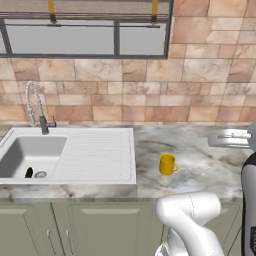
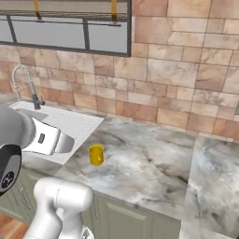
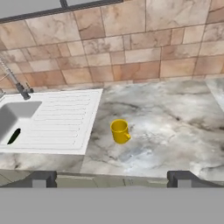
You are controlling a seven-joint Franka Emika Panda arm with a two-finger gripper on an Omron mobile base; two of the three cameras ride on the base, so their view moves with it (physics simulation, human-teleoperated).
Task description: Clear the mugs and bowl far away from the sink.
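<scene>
Gripper (image 3: 112, 178) sitting nearest the camera in the hand view, fingertips (image 3: 41, 178) standing spread as wide as they go, gripping nothing, hovering back over the counter's front edge. Green-grey cabinet doors (image 1: 100, 227) showing below that edge in the left base view. Yellow mug (image 3: 120, 131) standing upright on the marble counter (image 3: 175, 127), just beside the sink's drainboard (image 3: 61, 124) on its right, not touching it, handle pointing to the right in the hand view. White sink (image 1: 67, 155) lying to the left, with the ridged drainboard between basin (image 1: 30, 155) and mug. Something small and dark lying at the basin bottom near the drain, too small to identify. Chrome coiled-spring faucet (image 1: 36, 107) rising behind the basin. Tan tiled wall (image 1: 200, 90) running behind everything, window (image 1: 85, 37) sitting above the sink.
</scene>
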